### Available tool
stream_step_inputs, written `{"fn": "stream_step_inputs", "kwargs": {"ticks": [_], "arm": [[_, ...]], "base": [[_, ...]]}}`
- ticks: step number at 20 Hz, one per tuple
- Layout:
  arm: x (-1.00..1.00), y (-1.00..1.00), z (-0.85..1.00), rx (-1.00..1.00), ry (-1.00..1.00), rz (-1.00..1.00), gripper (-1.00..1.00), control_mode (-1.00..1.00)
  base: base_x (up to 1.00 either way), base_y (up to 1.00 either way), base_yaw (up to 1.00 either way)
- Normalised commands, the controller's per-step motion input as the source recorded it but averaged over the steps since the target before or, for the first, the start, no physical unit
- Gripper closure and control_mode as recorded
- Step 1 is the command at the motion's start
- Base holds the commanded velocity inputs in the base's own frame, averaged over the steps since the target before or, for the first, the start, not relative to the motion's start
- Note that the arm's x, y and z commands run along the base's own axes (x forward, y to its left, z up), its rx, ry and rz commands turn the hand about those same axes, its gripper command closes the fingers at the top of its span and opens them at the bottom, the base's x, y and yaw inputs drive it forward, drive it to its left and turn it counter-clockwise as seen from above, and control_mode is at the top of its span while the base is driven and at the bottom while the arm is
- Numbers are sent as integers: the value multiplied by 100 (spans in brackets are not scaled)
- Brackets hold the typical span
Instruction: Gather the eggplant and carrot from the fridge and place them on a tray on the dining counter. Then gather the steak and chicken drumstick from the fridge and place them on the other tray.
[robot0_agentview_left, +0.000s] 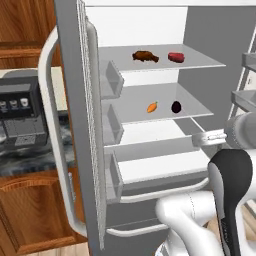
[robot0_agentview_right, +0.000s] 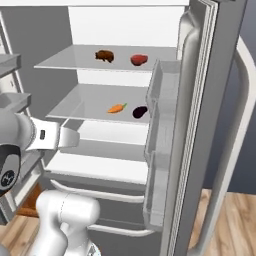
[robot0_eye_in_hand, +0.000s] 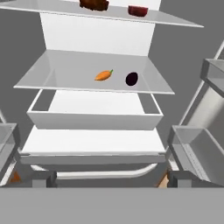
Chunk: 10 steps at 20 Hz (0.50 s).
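Observation:
The fridge (robot0_agentview_left: 70, 100) stands with both doors swung open. On its middle shelf lie the orange carrot (robot0_eye_in_hand: 103, 75) and, to its right, the dark purple eggplant (robot0_eye_in_hand: 131, 78); from the base they appear as carrot (robot0_agentview_left: 152, 107) and eggplant (robot0_agentview_left: 176, 107). The top shelf holds the brown chicken drumstick (robot0_agentview_left: 145, 56) and the red steak (robot0_agentview_left: 176, 57). My gripper (robot0_eye_in_hand: 111, 178) is open and holds nothing. It hovers in front of the lower shelves, short of the vegetables, gripper (robot0_agentview_right: 75, 137). Both trays and the dining counter are out of view.
Clear door bins (robot0_agentview_right: 160, 100) jut from the right door and more bins (robot0_agentview_left: 112, 80) from the left one. A white drawer (robot0_eye_in_hand: 94, 118) sits below the vegetable shelf. A coffee machine (robot0_agentview_left: 20, 115) stands on a marbled counter left of the fridge, above wood cabinets (robot0_agentview_left: 30, 210).

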Motion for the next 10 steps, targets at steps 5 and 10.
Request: {"fn": "stream_step_inputs", "kwargs": {"ticks": [5,10], "arm": [[0,0,0,0,0,0,-100,100],[0,0,0,0,0,0,-100,100]], "base": [[53,-23,0],[62,-18,0]]}}
